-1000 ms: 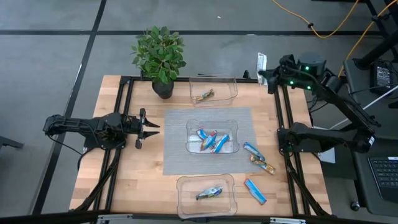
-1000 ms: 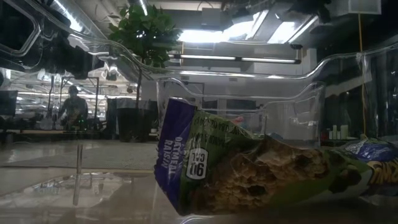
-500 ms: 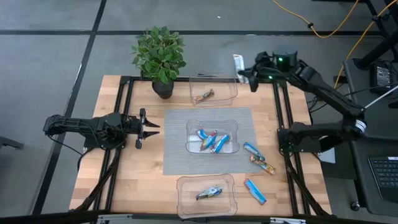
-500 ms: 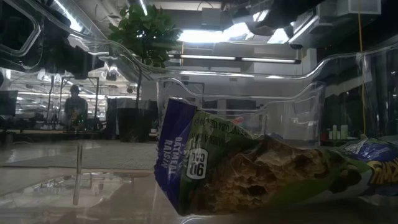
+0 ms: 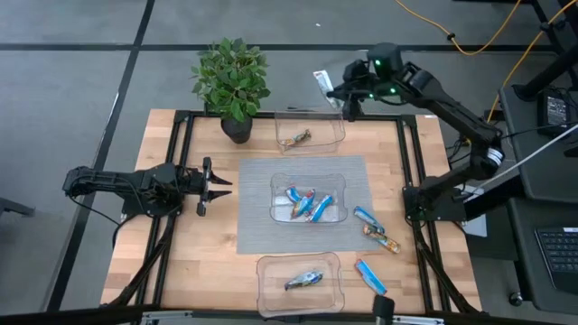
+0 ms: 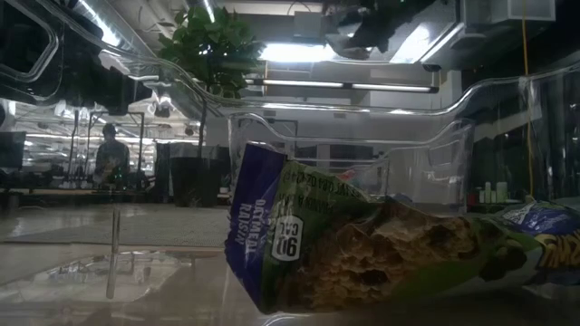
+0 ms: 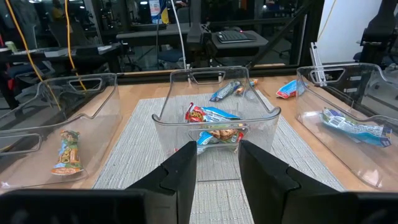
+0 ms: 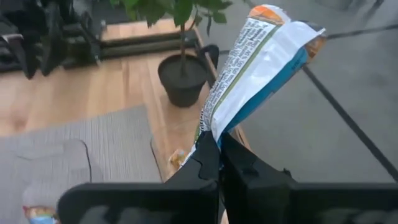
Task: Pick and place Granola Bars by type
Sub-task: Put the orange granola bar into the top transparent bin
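**Right gripper carrying a bar above the far bin**

Right gripper (image 5: 336,93) is clamped tight on a granola bar (image 8: 252,68), white/green/blue wrapper with an orange tip, pinched at one end and sticking up past the fingers. In the high view it sits above the far bin's (image 5: 310,131) right corner, beside the potted plant (image 5: 232,81). Far bin has one brown-orange bar (image 5: 295,139). Centre bin (image 5: 308,198) on the grey mat (image 5: 256,208) holds several blue bars (image 5: 308,204). Near bin (image 5: 300,282) holds one bar (image 5: 303,280). Three loose bars (image 5: 372,240) lie on the table right of the mat. Left gripper (image 5: 217,186) waits left of the mat, fingers partly apart, holding nothing.
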Robot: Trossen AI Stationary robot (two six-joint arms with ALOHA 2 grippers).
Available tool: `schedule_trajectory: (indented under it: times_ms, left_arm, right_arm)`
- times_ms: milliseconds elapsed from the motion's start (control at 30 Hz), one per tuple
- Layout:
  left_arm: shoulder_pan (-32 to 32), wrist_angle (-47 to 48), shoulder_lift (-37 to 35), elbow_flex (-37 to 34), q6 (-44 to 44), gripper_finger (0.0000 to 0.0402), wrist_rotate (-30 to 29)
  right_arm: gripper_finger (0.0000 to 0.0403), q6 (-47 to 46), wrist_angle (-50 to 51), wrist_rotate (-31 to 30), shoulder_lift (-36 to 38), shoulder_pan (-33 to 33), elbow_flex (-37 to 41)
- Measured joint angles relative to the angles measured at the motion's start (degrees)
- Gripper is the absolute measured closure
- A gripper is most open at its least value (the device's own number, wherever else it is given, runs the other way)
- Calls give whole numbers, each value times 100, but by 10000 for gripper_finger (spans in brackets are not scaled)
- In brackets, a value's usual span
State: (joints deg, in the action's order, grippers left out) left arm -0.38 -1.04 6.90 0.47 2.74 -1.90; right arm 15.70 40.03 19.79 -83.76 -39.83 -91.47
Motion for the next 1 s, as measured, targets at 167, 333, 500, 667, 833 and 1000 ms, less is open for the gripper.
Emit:
schedule_trajectory:
  times_ms: [167, 333, 500, 667, 833, 1000]
  left_arm:
    - [2, 0, 2, 0, 0, 288, 1]
    - [1, 0, 2, 0, -1, 288, 1]
    - [0, 0, 0, -1, 0, 288, 0]
    - [2, 0, 1, 0, -1, 288, 0]
    - [0, 0, 1, -1, 0, 288, 0]
    - [0, 0, 1, -1, 0, 288, -1]
  right_arm:
    - [397, 480, 302, -2, -451, -17, -246]
    - [398, 1124, 468, -7, -847, -17, -206]
    - [397, 1321, 578, -18, -1301, -17, -197]
    - [398, 1328, 579, -40, -1716, -17, -197]
    - [398, 1314, 621, -488, -2031, -17, -197]
    - [397, 1306, 822, -928, -2271, -17, -197]
